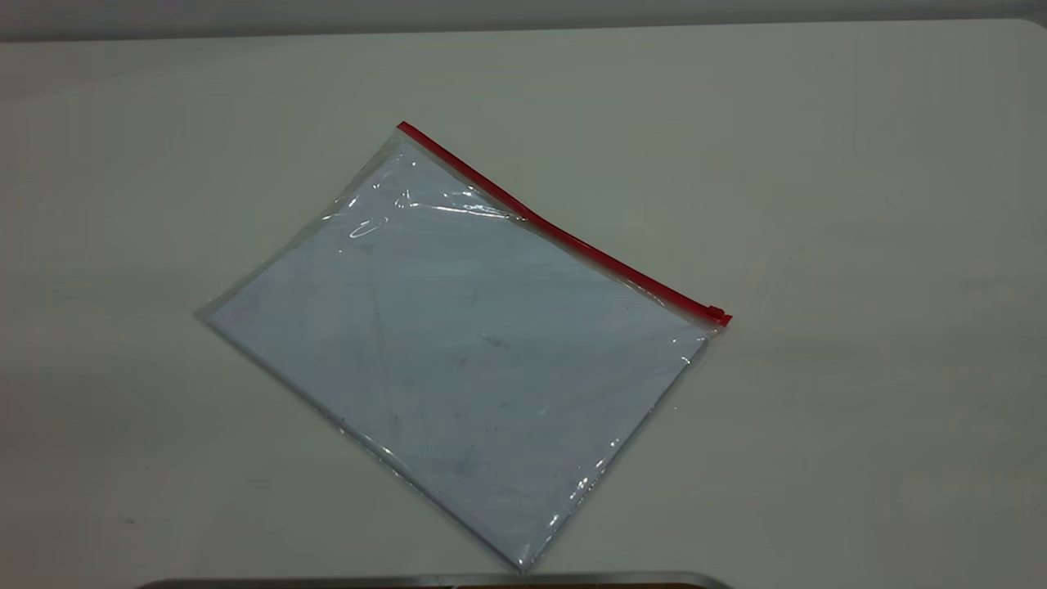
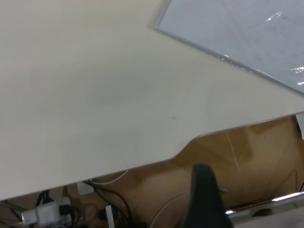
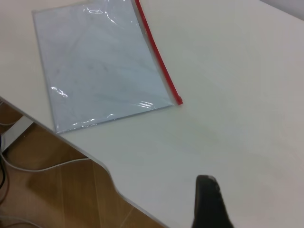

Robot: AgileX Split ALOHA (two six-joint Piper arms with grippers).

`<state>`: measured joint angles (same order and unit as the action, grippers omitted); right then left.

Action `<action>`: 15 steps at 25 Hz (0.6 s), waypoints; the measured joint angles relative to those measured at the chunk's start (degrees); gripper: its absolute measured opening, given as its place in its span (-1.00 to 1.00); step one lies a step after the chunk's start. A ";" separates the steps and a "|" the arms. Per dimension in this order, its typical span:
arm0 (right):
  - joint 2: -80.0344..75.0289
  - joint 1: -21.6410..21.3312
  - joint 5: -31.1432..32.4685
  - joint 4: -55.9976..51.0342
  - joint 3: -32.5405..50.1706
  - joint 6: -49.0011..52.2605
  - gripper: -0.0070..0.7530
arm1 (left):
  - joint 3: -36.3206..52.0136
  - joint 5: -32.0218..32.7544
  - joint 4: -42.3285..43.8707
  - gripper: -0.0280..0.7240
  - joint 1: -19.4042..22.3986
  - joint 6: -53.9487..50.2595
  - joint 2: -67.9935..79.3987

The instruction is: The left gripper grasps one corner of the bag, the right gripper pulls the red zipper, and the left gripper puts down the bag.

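One bag (image 1: pixel 458 343) is all you have to work with, and nothing has touched it yet. It lies flat on the table (image 1: pixel 859 204), turned at a slant, with white sheets inside and glare on its wrinkled plastic. Take the bag as your landmark for everything else.

Along its far long edge runs the red zipper (image 1: pixel 564 233), sloping from the bag's far left corner to its right corner. The small slider sits at that right-hand end, so the pull would have to travel leftward and away along the strip. That strip is the bag's long axis, and the coming grasp turns on it.

You see the left gripper (image 2: pixel 204 199) only in its own wrist view, as a single dark tip hanging off the table's near edge, with the bag's plain corner well apart from it. The right gripper (image 3: pixel 209 202) shows likewise as one dark tip, over the table on the slider side of the bag, also well apart. The right arm looks better placed for the slider; the left for a corner on the opposite side.

With only one tip visible on each, you cannot tell whether either gripper is spread or closed. Neither arm appears in the outside view, and each gripper's body is cut off at the frame edge.
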<state>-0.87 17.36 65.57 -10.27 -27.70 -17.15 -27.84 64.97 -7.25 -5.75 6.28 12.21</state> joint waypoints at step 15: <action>0.00 0.00 -0.09 0.00 0.00 0.00 0.35 | 0.00 -0.01 2.01 0.62 5.87 0.06 -7.94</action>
<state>-0.87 17.36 65.48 -10.27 -27.70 -17.15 -27.84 64.96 -5.24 0.12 6.34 4.27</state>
